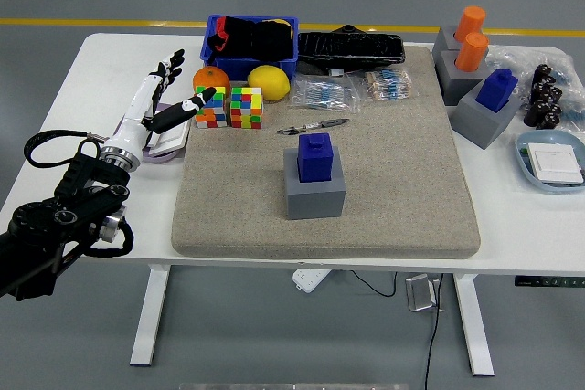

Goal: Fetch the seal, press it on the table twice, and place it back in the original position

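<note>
A blue seal (314,156) stands upright in its grey holder block (313,191) near the middle of the beige felt mat (402,198). My left hand (172,93) hovers over the table's left part, well to the left of the seal, fingers spread and holding nothing. Its black forearm (64,221) comes in from the lower left. The right arm does not show.
Two colourful cubes (230,106), an orange (210,79) and a yellow fruit (269,82) sit just right of my hand. A blue bin (253,43) and a pen (314,126) lie behind. At the right stand further seals on grey blocks (486,107) and a blue dish (550,161).
</note>
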`<action>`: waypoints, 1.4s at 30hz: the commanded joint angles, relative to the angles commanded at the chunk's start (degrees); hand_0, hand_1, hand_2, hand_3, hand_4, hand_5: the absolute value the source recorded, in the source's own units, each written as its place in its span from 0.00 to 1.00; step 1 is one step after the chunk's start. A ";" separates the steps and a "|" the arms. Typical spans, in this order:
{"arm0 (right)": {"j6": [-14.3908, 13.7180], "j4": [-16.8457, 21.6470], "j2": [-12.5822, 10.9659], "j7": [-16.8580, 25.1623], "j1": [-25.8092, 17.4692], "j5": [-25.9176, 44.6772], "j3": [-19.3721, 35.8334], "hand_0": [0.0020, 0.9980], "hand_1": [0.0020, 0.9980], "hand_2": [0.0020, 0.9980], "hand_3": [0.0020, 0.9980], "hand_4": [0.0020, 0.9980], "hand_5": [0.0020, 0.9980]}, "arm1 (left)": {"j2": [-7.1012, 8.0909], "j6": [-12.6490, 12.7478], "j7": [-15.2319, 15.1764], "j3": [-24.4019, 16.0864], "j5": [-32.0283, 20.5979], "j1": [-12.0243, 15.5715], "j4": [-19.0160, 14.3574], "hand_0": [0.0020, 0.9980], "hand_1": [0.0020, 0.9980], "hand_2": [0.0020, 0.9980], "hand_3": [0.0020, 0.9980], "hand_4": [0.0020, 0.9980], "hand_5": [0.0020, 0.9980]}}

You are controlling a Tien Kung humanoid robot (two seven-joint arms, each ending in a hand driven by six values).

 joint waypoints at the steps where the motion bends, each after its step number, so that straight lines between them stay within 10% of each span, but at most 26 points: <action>1: 0.01 0.02 -0.02 0.01 0.02 -0.01 0.01 0.84 0.76 0.76 0.70 0.76 0.36 | -0.04 -0.01 0.11 0.07 0.09 -0.02 0.01 0.95 0.92 0.95 1.00 0.89 0.43; 42: 0.14 -0.41 0.37 -0.08 0.46 -0.96 1.59 0.84 0.76 0.75 0.70 0.76 0.37 | 0.06 -0.45 1.66 -1.21 0.65 -0.33 -0.09 0.93 0.86 0.92 0.98 0.86 0.34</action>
